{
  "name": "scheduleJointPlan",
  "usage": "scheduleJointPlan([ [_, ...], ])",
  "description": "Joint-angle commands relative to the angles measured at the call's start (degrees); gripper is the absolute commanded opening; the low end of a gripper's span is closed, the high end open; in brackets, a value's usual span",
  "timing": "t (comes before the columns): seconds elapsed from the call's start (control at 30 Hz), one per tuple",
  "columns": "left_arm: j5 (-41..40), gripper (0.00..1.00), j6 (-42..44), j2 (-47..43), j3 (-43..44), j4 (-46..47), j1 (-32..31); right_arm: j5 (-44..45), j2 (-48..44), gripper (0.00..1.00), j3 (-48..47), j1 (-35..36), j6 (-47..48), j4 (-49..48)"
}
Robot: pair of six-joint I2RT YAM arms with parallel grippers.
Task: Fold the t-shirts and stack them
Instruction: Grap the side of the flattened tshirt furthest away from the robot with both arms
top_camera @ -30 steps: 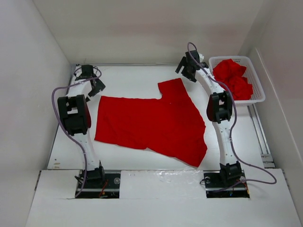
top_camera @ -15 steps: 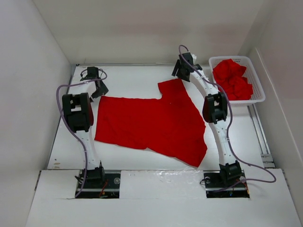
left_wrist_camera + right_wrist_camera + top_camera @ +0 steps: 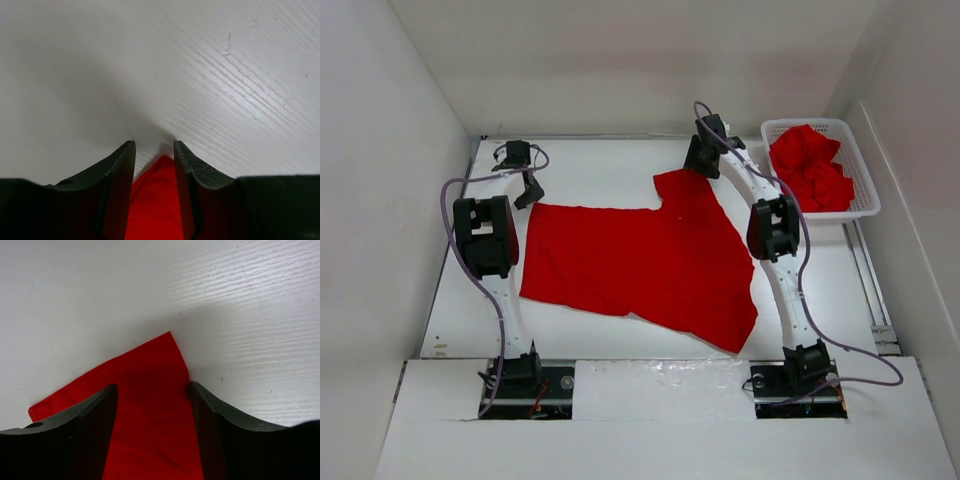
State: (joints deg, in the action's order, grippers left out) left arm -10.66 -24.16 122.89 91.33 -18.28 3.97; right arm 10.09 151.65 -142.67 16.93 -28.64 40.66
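Left gripper [image 3: 154, 145] and right gripper [image 3: 152, 387] have reached t-shirt [image 3: 640, 265] corners.

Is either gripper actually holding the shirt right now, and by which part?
The right gripper holds nothing: jaws open astride the far right corner of the spread t-shirt. The left gripper has narrow jaws around its far left corner; whether they pinch it cannot be told.

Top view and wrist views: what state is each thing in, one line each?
Spread t-shirt: lying flat on the table.
Basket t-shirts: crumpled in a pile.
White basket: holding that pile.
Left pincer: open, straddling a shirt corner.
Right pincer: open, straddling a shirt corner.
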Motion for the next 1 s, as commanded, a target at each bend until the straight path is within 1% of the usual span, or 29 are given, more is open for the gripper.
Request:
scheduleJointPlan([
  [0.0,3.5,0.32,0.2,0.7,-2.5,-1.1,-0.2,-1.9,0.7,0.63,-0.4,1.2,2.2,1.3],
  [0.03,4.1,0.3,0.7,0.2,-2.5,-0.5,-0.2,-1.9,0.7,0.61,-0.4,1.7,2.2,1.3],
  [0.1,4.6,0.21,1.4,0.2,-3.1,0.0,-0.2,-1.9,0.7,0.58,-0.4,1.7,2.2,1.3],
  [0.13,5.2,0.12,2.4,-0.4,-3.1,0.7,-0.2,-1.9,0.7,0.56,-0.4,1.7,2.2,1.3],
  [0.17,5.2,0.07,2.4,-0.4,-3.7,0.7,-0.2,-1.9,0.7,0.47,-0.4,1.7,2.2,0.8],
  [0.2,6.1,0.0,2.9,-0.4,-3.7,1.4,-0.2,-1.9,0.7,0.43,-0.4,1.7,2.2,0.8],
  [0.23,6.1,0.0,2.9,-0.4,-3.7,1.9,-0.2,-1.9,0.7,0.38,-0.4,1.7,2.2,0.3],
  [0.27,6.7,0.0,3.5,-0.4,-3.7,1.9,-0.2,-1.1,0.1,0.19,-0.4,1.7,2.2,-0.4],
  [0.33,7.7,0.0,4.0,-0.9,-4.4,3.2,-0.2,1.4,-1.4,0.02,1.0,1.7,2.2,-2.0],
  [0.37,7.7,0.0,4.6,-1.5,-4.4,3.3,-0.2,2.4,-2.3,0.0,3.2,1.7,2.2,-3.9],
  [0.43,7.7,0.0,4.6,-3.0,-5.1,4.9,-0.2,4.4,-5.8,0.0,5.9,1.7,2.2,-5.9],
  [0.53,7.7,0.0,4.6,-4.8,-5.7,6.1,-0.2,5.6,-12.6,0.0,14.2,1.7,1.6,-11.8],
  [0.57,7.7,0.0,4.6,-5.4,-5.7,6.7,-0.2,6.3,-14.6,0.0,19.4,2.2,1.6,-13.7],
  [0.6,7.0,0.0,4.6,-6.2,-5.7,6.7,-0.2,6.8,-16.5,0.0,21.8,2.2,1.6,-16.6],
  [0.67,7.0,0.0,4.6,-6.8,-5.0,6.7,-0.2,6.8,-22.4,0.0,26.6,2.8,2.1,-19.4],
  [0.7,7.0,0.0,4.6,-6.8,-5.0,6.7,-0.2,6.8,-24.4,0.0,31.4,2.8,2.8,-20.6],
  [0.73,7.0,0.0,4.6,-7.4,-5.0,6.7,-0.2,6.8,-28.1,0.0,33.8,3.4,2.8,-22.5],
  [0.8,6.4,0.0,4.6,-8.0,-4.5,6.7,-0.2,8.6,-32.0,0.0,38.5,4.7,3.6,-24.1],
  [0.87,6.4,0.0,4.6,-8.5,-4.5,6.7,-0.2,10.2,-37.9,0.0,48.1,6.4,3.6,-25.5],
  [0.9,5.9,0.0,4.0,-8.5,-4.5,6.7,-0.2,11.2,-39.8,0.0,48.2,6.4,3.0,-25.5],
  [0.93,5.9,0.0,3.9,-8.5,-4.5,6.2,-0.2,11.9,-41.4,0.0,52.2,6.9,3.0,-25.5],
  [0.97,5.9,0.0,3.4,-9.2,-4.5,6.2,-0.2,11.9,-44.7,0.0,54.0,7.8,1.6,-25.5],
])
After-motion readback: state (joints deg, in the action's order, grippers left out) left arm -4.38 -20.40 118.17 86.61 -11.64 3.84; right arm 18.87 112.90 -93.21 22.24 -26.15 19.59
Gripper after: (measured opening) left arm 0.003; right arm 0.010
